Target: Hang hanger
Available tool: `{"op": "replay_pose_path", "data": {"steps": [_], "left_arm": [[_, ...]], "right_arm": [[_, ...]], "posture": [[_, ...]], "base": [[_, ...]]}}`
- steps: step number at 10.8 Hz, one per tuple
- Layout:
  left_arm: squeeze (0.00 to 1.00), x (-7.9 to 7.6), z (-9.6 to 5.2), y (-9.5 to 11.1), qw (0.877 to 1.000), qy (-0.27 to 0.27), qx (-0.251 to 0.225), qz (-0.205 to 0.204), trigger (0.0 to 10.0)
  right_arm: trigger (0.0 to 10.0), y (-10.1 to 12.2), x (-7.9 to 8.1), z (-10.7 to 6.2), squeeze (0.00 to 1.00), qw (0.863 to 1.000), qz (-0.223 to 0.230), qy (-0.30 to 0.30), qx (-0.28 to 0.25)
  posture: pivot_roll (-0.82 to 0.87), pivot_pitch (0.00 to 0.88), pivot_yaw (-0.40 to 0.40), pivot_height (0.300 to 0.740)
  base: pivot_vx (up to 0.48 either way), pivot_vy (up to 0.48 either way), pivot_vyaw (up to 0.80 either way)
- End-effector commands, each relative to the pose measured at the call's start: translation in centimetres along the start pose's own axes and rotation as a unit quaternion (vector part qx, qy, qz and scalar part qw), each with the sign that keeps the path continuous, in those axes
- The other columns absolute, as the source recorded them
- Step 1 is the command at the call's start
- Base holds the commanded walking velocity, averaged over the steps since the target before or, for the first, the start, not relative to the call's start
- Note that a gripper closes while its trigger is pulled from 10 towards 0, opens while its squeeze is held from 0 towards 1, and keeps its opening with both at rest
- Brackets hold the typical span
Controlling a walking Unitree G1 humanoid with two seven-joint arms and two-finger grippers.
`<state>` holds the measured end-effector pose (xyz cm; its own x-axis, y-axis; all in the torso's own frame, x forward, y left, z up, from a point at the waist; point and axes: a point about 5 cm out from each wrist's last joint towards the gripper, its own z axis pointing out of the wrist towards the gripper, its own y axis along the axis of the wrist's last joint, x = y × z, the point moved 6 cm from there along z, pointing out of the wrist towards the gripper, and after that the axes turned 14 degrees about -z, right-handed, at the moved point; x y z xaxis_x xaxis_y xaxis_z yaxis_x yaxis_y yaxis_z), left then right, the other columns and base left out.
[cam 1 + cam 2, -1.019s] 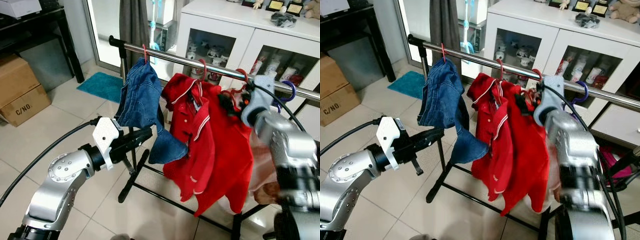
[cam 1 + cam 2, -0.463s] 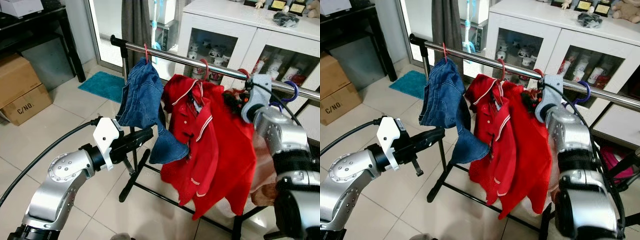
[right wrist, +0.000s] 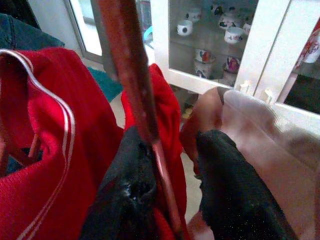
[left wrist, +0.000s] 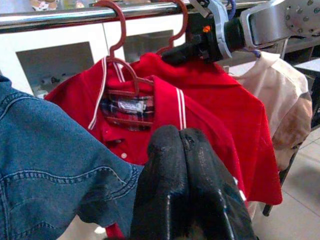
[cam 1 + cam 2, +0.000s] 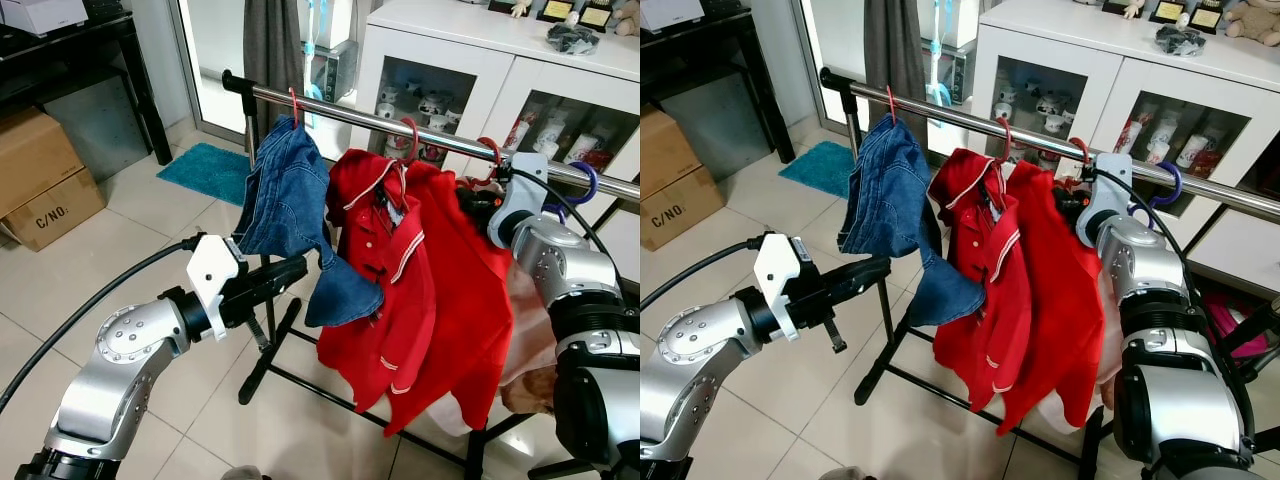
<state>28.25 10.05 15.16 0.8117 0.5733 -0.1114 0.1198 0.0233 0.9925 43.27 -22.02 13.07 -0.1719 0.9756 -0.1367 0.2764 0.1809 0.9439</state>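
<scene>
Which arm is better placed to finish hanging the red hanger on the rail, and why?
The right. The right end effector is up beside the rail with its fingers either side of the red hanger. The left end effector sits low, shut, below the denim garment.

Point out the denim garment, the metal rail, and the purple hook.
denim garment (image 5: 285, 195): left eye view, middle of the blue cloth.
metal rail (image 5: 350, 110): left eye view, bare bar between two hangers.
purple hook (image 5: 1173, 179): right eye view, its curved top over the rail.
</scene>
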Motion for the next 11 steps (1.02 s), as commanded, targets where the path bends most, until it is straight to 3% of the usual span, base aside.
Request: {"op": "replay_pose_path", "data": {"steps": [1, 6, 7, 8, 9, 11], "left_arm": [[0.00, -0.2, 0.1, 0.0, 1.000, -0.006, 0.005, 0.001, 10.0], [0.00, -0.3, 0.0, -0.3, 1.000, -0.009, 0.008, 0.000, 10.0], [0.00, -0.3, 0.1, -0.3, 1.000, -0.009, 0.007, 0.001, 10.0], [0.00, -0.3, 0.1, -0.3, 1.000, -0.009, 0.007, 0.001, 10.0], [0.00, -0.3, 0.2, -0.3, 1.000, -0.011, 0.008, 0.002, 10.0], [0.00, -0.4, 0.2, -0.4, 1.000, -0.014, 0.009, 0.003, 10.0]], "right_arm": [[0.0, 0.7, -0.4, 0.0, 0.00, 1.000, -0.006, -0.003, -0.005], [0.0, 0.7, -0.3, 0.1, 0.00, 1.000, -0.008, 0.007, -0.013], [10.0, 0.9, -0.4, 0.0, 0.00, 0.999, -0.026, 0.004, -0.022], [10.0, 1.0, -0.5, -0.1, 0.00, 1.000, -0.019, 0.003, -0.025], [10.0, 1.1, -0.8, -0.2, 1.00, 0.999, -0.013, 0.002, -0.029], [10.0, 1.6, -0.9, -0.6, 1.00, 0.999, -0.004, 0.027, -0.041]], "posture": [[0.01, 0.000, -0.020, 0.740], [0.00, 0.000, -0.021, 0.740], [0.00, 0.000, -0.020, 0.740], [0.00, 0.000, -0.019, 0.740], [0.00, 0.000, -0.018, 0.740], [0.00, 0.000, -0.018, 0.740]], "base": [[0.000, 0.000, 0.00], [0.000, 0.000, 0.00], [0.000, 0.000, 0.00], [0.000, 0.000, 0.00], [0.000, 0.000, 0.00], [0.000, 0.000, 0.00]]}}
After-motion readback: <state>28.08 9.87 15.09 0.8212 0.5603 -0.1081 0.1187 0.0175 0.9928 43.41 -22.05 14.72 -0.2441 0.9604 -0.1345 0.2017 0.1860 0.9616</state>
